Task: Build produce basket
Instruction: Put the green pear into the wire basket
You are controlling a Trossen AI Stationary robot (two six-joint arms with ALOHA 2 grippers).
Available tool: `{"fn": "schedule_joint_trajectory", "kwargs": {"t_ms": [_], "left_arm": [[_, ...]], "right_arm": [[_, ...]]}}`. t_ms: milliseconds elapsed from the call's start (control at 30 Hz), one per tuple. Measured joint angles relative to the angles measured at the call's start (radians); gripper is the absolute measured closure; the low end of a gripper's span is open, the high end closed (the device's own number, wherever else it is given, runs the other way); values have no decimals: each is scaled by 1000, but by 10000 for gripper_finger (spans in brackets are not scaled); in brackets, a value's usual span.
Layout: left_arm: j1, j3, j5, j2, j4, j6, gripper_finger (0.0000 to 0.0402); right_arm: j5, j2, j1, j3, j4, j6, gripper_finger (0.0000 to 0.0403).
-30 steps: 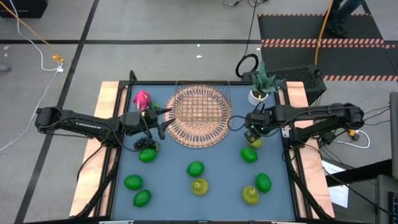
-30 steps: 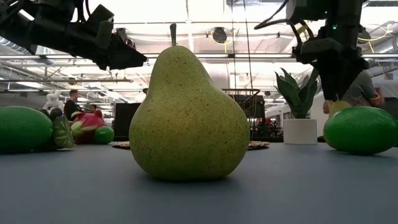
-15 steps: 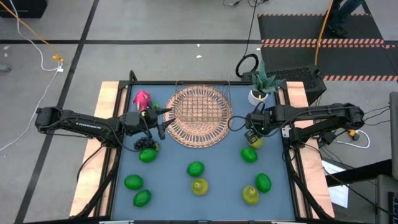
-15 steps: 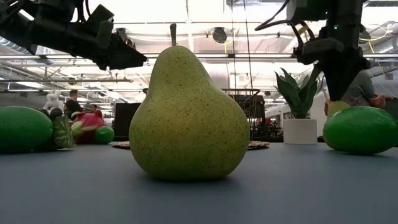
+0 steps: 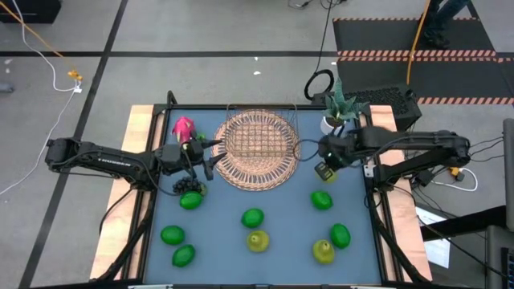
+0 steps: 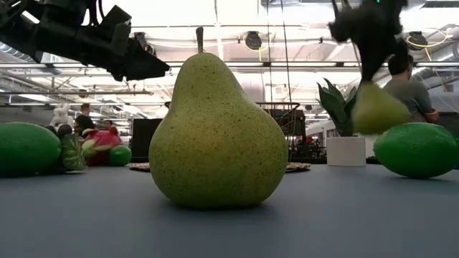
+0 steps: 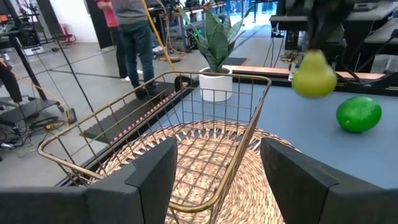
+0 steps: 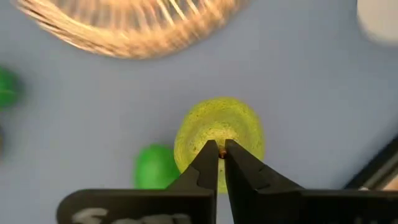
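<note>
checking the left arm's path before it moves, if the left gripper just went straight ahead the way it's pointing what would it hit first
Most likely the basket: the left gripper is open and aimed at its near wire rim, which sits on the woven mat. How far off the rim is remains unclear.

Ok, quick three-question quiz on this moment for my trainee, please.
1. True or false: the right gripper holds a pear by its stem, off the table.
2. Which stands on the wicker mat? A) basket B) plant C) lime
3. Fill in: the left gripper faces the ____, fingers apart.

Key: 1 true; 2 A; 3 basket
</note>
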Motion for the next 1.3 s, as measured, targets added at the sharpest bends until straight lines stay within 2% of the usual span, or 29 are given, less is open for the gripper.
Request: {"fn": "schedule_joint_trajectory", "kwargs": {"t_ms": [200,367,533,633,733,1033,1167,1300], "left_arm": [[0,0,0,0,-13,5,170],[0,0,0,0,3,13,170],[0,0,1,0,37,26,170],[0,1,2,0,58,62,170],[0,1,3,0,65,104,170],[0,1,4,0,65,145,170],[0,1,4,0,45,141,170],[0,1,4,0,21,125,170]], "right_arm": [[83,0,-47,298,15,-125,400],[106,42,-177,482,58,-284,400],[-1,196,-311,646,63,-448,400],[-78,332,-355,742,76,-541,400],[-103,465,-378,828,60,-629,400],[-99,729,-386,853,87,-793,400],[-98,798,-381,837,131,-809,400],[-75,814,-376,789,166,-813,399]]}}
